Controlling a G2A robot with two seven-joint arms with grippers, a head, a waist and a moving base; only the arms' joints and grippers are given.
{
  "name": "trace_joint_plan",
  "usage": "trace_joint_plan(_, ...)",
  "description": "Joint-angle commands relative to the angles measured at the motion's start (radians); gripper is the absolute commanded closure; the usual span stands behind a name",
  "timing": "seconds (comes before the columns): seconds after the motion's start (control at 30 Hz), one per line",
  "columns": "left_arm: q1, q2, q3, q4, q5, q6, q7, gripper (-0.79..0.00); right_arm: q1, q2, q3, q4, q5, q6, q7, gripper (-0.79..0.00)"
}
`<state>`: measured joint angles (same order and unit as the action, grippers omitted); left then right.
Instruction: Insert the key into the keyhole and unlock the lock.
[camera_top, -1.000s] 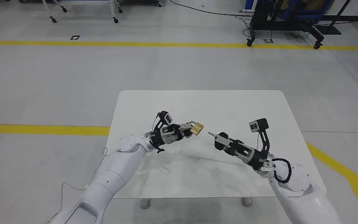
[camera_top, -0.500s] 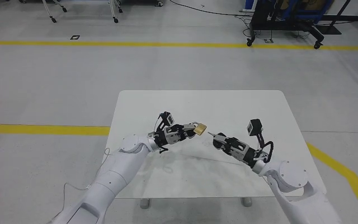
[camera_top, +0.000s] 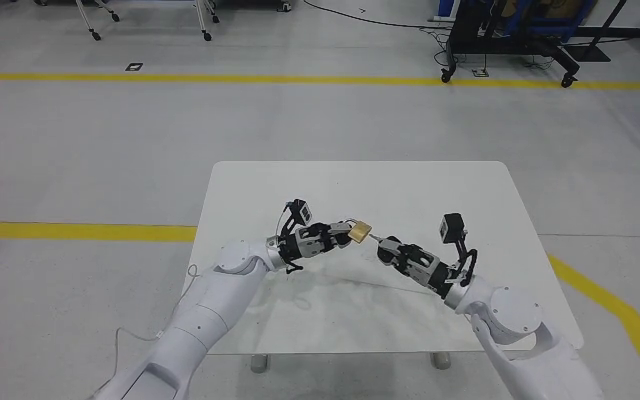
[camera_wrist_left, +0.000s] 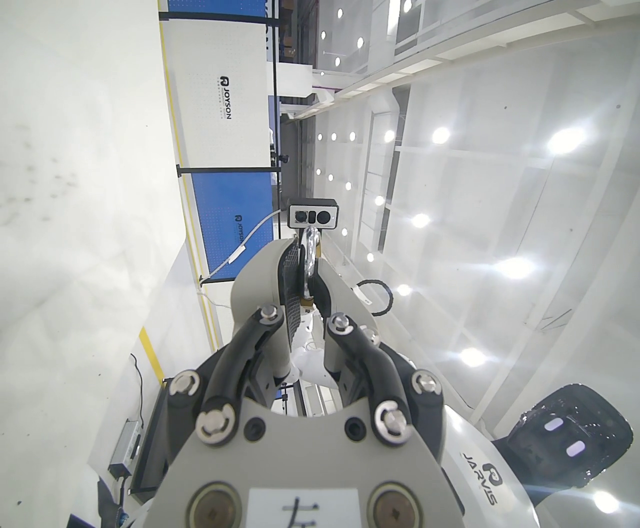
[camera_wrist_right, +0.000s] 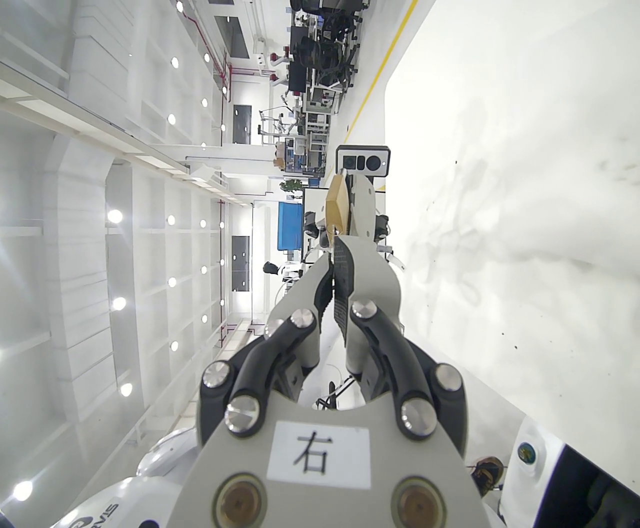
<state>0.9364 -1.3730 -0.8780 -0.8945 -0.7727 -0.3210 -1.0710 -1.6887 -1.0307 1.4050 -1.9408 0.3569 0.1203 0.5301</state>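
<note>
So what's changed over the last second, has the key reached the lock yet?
The right hand carried the key toward the lock, and the left hand nudged the lock over to meet it, closing the gap. The key tip now reaches the lock's body; whether it has gone in I cannot tell. Both hands kept their grips, held above the table.

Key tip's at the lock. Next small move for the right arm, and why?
Probably ease the right gripper forward along the key's line, slowly. The key's tip meets the end of the brass lock, held by its shackle in the left gripper. Whether it has gone in cannot be told, so no turning yet.
</note>
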Motion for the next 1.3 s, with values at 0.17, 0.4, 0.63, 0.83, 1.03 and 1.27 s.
trace_joint_plan(0.17,0.005,-0.003,-0.005,-0.002,0.015,0.002,0.002,0.0,0.006,-0.002,-0.009,-0.003,-0.01,0.016,-0.004,0.0)
trace_joint_plan(0.4,0.007,-0.007,-0.008,-0.004,0.034,0.001,0.007,0.0,0.011,-0.004,-0.013,-0.001,-0.017,0.032,-0.015,0.0)
trace_joint_plan(0.63,0.007,-0.009,-0.012,-0.007,0.066,-0.013,0.02,0.0,0.01,-0.004,-0.016,-0.004,-0.027,0.046,0.001,0.0)
trace_joint_plan(0.83,0.012,-0.004,-0.029,-0.025,0.086,-0.041,0.004,0.0,-0.01,0.005,0.031,-0.011,-0.002,0.041,0.118,0.0)
trace_joint_plan(1.03,0.024,0.003,-0.05,-0.043,0.095,-0.052,-0.032,0.0,-0.048,0.013,0.108,-0.017,0.031,0.011,0.168,0.0)
trace_joint_plan(1.27,0.031,0.003,-0.053,-0.055,0.116,-0.049,-0.021,0.0,-0.04,0.012,0.074,-0.013,0.015,0.022,0.176,0.0)
